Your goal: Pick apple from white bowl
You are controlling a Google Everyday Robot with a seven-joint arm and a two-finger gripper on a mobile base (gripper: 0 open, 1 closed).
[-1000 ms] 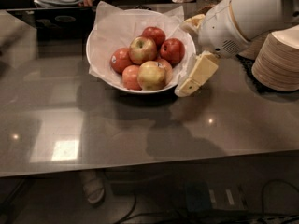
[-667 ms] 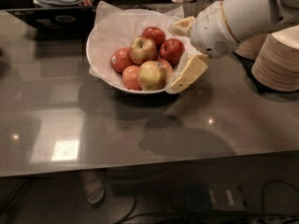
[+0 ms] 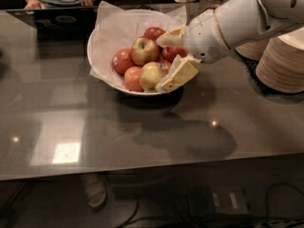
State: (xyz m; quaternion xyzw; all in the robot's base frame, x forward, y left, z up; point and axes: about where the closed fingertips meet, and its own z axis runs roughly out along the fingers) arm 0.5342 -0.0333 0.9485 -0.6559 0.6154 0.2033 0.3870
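Listing what we see: end effector (image 3: 162, 63) over the right side of the bowl (image 3: 110, 81), fingers spread wide, gripping nothing. Apple (image 3: 152, 75) in the bowl, at the front of the pile among redder apples, just beside the lower finger (image 3: 179, 74). Bowl on the table (image 3: 142, 132). Plates (image 3: 282, 61) stacked at right.
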